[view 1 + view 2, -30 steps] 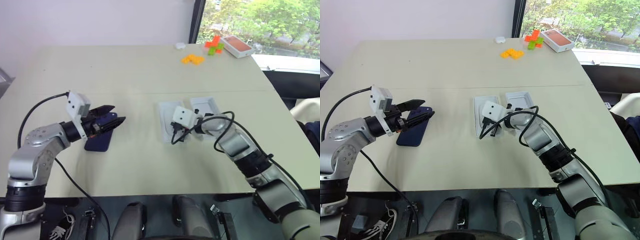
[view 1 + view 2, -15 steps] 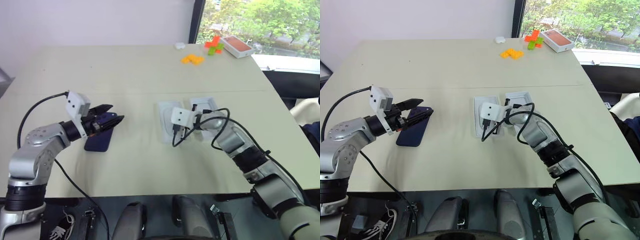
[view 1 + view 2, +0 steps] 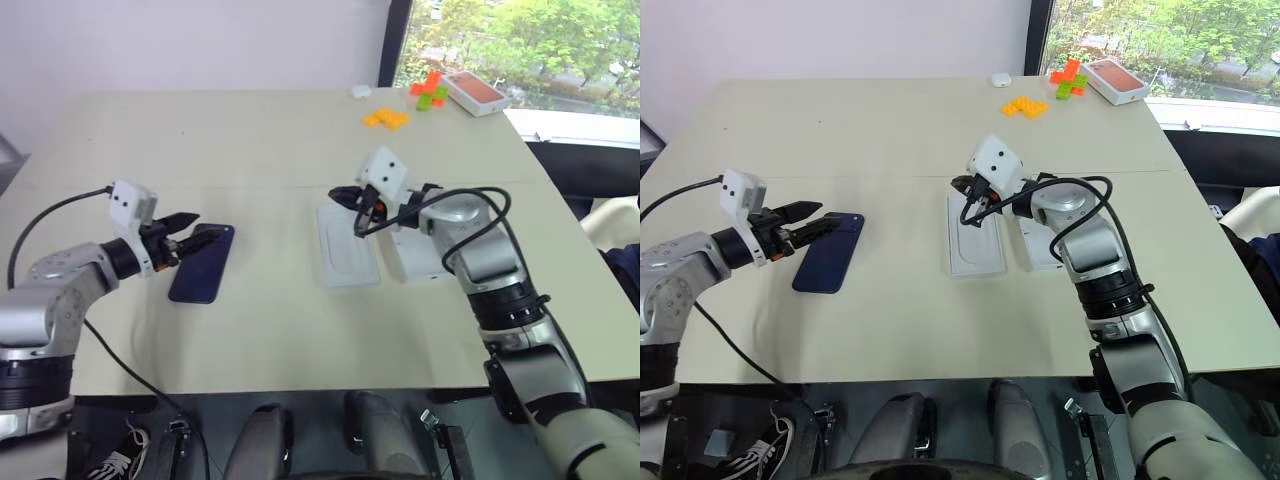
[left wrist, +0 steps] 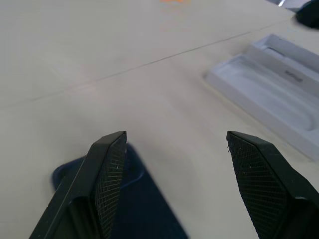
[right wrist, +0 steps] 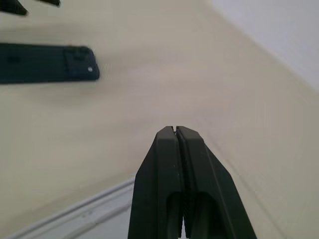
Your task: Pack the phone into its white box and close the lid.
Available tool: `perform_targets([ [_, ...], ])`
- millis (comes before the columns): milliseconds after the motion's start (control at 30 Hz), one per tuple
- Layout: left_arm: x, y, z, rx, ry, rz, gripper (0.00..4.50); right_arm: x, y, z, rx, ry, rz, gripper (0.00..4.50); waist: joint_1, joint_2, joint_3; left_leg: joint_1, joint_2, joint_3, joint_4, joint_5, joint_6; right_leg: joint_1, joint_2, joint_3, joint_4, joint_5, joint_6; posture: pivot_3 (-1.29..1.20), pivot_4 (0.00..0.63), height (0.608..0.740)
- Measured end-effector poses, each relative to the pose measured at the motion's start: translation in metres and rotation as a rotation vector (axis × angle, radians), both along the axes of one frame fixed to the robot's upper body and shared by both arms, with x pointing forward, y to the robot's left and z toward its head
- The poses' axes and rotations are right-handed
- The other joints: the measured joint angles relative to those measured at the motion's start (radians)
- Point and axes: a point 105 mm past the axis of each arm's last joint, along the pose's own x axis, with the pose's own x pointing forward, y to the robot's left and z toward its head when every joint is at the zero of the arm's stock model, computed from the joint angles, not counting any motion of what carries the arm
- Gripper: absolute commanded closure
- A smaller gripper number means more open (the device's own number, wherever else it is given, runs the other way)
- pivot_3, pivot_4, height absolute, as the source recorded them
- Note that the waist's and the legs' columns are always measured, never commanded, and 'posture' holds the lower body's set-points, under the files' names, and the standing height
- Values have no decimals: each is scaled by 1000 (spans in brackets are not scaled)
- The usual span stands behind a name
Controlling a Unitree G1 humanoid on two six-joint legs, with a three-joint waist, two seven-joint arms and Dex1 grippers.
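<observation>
The phone lies flat on the desk, on the robot's left side, dark face up and empty-handed: nothing grips it. Its near end points toward the robot and its far end reaches toward the middle of the desk.

Just over the phone's left edge hovers the left gripper, its fingers spread wide apart with the phone's corner showing beneath one of them in the left wrist view. They hold nothing.

To the right of the phone, well apart from it, two shallow white trays lie side by side near the desk's centre, touching or nearly so. The nearer one to the phone, the insert, shows a long oval recess. The one beyond it, the box, is partly covered by the right arm, and which of the two is the tray and which the lid cannot be told for sure.

The right gripper hangs above the far end of the insert, its fingers pressed together on nothing.

At the far right corner of the desk lie yellow blocks, orange and green blocks, a small white object, and a white box with an orange-red top.
</observation>
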Motion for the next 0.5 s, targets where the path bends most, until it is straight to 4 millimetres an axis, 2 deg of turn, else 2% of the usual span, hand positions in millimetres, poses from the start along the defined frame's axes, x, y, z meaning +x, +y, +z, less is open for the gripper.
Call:
perform_targets([
  [133,4,16,-8,11,39,56,1106,-5,10,-8,6,21,21,4414,-2,0,0,0,0,0,0,0,0,-1,0,0,1,0,0,0,150,740],
  [300,7,38,-17,17,90,125,1106,-14,33,-18,-19,5,62,4414,-4,0,0,0,1,0,0,0,0,-1,0,0,1,0,0,0,150,740],
  [500,1,64,-30,-4,209,184,1106,-17,63,-32,-111,-108,97,4414,-4,0,0,-1,0,1,0,0,0,-2,0,0,1,0,0,0,150,740],
])
